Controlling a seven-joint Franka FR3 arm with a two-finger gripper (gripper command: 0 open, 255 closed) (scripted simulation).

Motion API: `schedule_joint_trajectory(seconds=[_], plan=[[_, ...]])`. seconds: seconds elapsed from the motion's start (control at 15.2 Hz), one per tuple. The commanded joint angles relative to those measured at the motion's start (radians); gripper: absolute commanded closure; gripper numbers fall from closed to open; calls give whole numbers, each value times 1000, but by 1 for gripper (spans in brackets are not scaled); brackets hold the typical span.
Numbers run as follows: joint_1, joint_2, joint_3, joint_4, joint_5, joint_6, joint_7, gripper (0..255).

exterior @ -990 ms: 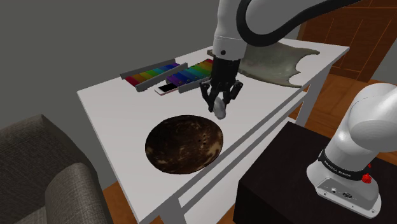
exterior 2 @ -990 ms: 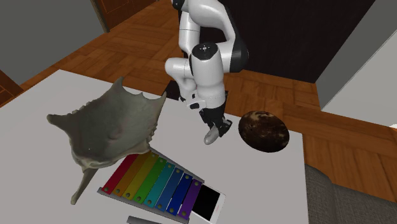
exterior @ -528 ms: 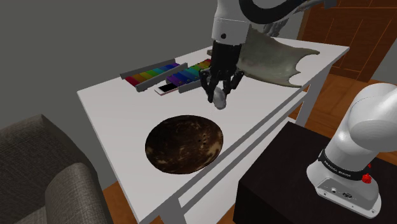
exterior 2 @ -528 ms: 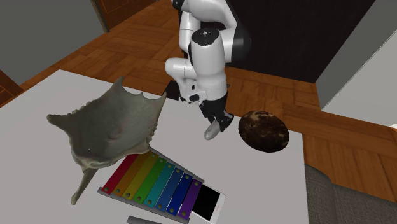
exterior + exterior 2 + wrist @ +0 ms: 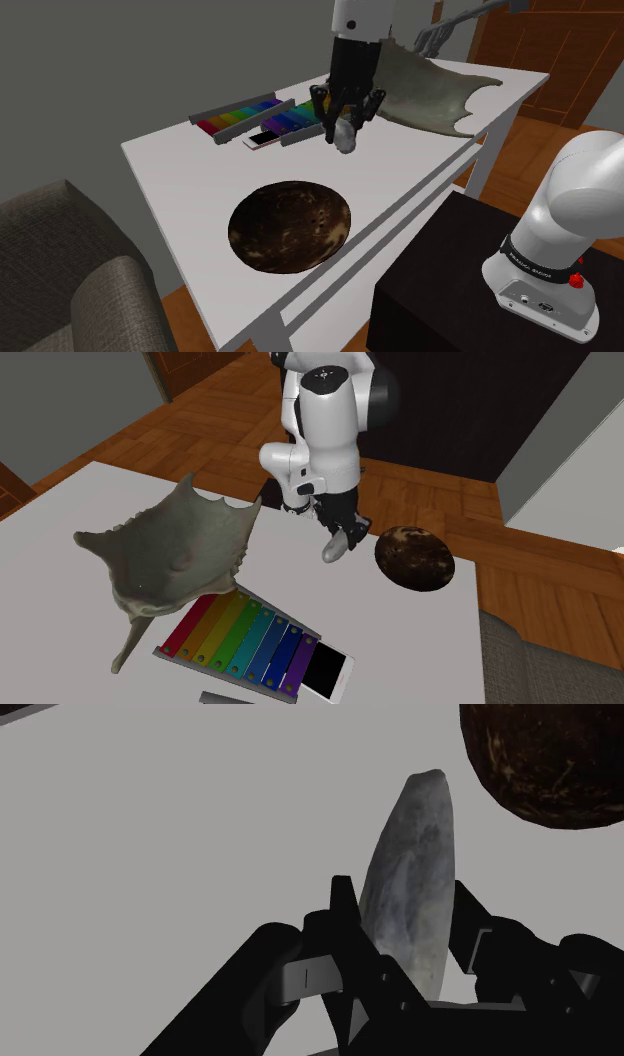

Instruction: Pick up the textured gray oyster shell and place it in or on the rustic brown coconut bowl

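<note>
Shoulder view: I see the tool [image 5: 345, 126] pointing down over the white desk [image 5: 190, 180], gripping the grey oyster shell [image 5: 347, 140], which hangs lengthwise from it; the dark brown coconut bowl [image 5: 290, 225] sits on the desk at about seven o'clock from the shell, well apart from it; a rainbow xylophone [image 5: 238, 118] and a phone [image 5: 262, 139] lie at about nine o'clock of the tool; a large pale horseshoe crab shell [image 5: 430, 88] lies at two o'clock. Wrist view: the two black fingers [image 5: 345, 919] clasp the shell's flat sides, closed only to its thickness. Second exterior view: the bowl is at three o'clock of the shell, near it, not touching.
</note>
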Motion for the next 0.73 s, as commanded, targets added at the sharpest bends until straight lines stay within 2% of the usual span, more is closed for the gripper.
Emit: schedule_joint_trajectory(seconds=[0.0, 0.33, 0.66], plan=[[-2, 1, -5, 27, -5, -26, 4, 255], [-6, 7, -14, 94, -15, -86, 16, 255], [18, 58, 96, 147, 0, -53, 142, 255]])
